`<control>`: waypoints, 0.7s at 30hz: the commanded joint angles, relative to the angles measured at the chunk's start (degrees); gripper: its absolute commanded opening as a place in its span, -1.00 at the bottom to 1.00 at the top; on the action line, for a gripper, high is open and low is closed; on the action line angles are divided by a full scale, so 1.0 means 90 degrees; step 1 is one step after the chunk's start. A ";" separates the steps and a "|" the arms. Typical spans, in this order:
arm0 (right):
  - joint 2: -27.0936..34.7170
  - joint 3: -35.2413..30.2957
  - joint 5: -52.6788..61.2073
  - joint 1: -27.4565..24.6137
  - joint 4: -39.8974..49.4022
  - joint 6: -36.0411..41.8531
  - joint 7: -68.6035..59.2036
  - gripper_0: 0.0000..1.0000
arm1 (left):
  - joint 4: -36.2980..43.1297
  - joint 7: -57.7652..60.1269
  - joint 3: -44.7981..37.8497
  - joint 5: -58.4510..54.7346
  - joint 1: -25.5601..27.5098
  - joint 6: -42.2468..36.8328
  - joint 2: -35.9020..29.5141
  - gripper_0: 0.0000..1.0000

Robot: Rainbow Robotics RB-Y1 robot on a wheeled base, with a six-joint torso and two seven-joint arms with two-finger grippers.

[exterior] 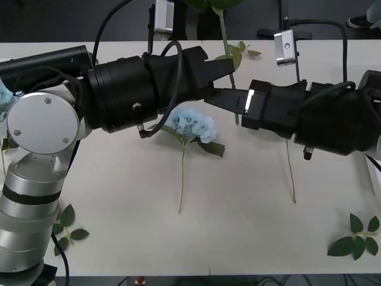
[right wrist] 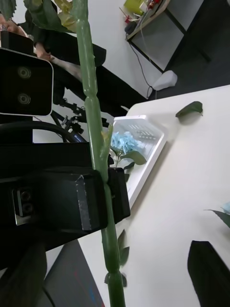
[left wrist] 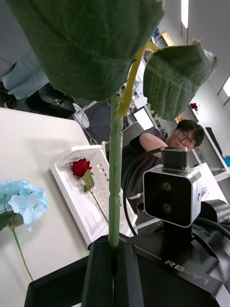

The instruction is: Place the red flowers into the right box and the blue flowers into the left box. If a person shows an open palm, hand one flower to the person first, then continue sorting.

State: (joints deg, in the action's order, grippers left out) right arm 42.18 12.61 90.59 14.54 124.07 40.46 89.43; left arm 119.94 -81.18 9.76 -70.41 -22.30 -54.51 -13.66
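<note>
Stem [exterior: 225, 33] of 1 flower stands upright above the middle of the worktop [exterior: 238, 226], pinched by the left tool. The left tool [exterior: 223, 68] and the right tool [exterior: 223, 98] meet there, the left pressed together on the stem, the right still open around it. A blue flower [exterior: 193, 126] lies flat on the worktop below them. The left box [right wrist: 143, 139] holds a blue flower; the right box [left wrist: 81, 192] holds a red flower [left wrist: 80, 168].
</note>
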 commanded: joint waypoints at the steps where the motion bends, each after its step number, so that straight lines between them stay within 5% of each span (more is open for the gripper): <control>1: -0.0048 -0.0122 -0.0037 0.0073 0.0140 -0.0022 -0.0249 0.05 | 0.0297 -0.0219 0.0068 -0.0077 -0.0178 0.0061 -0.0123 -1.00; 4: -0.0048 -0.0132 -0.0037 0.0083 0.0140 -0.0022 -0.0259 -0.94 | 0.0297 -0.0219 0.0068 -0.0077 -0.0178 0.0061 -0.0133 -1.00; 5: -0.0048 -0.0122 -0.0037 0.0083 0.0130 -0.0022 -0.0259 -1.00 | 0.0297 -0.0219 0.0068 -0.0077 -0.0178 0.0061 -0.0133 -1.00; 21: -0.0038 -0.0151 -0.0037 0.0083 0.0130 -0.0159 -0.0259 -1.00 | 0.0297 -0.0267 0.0048 -0.0126 -0.0188 0.0071 -0.0133 -0.99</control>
State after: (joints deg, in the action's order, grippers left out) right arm 42.18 12.44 90.52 14.54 124.09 40.32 89.42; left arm 119.94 -81.19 9.76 -70.51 -22.30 -54.47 -13.66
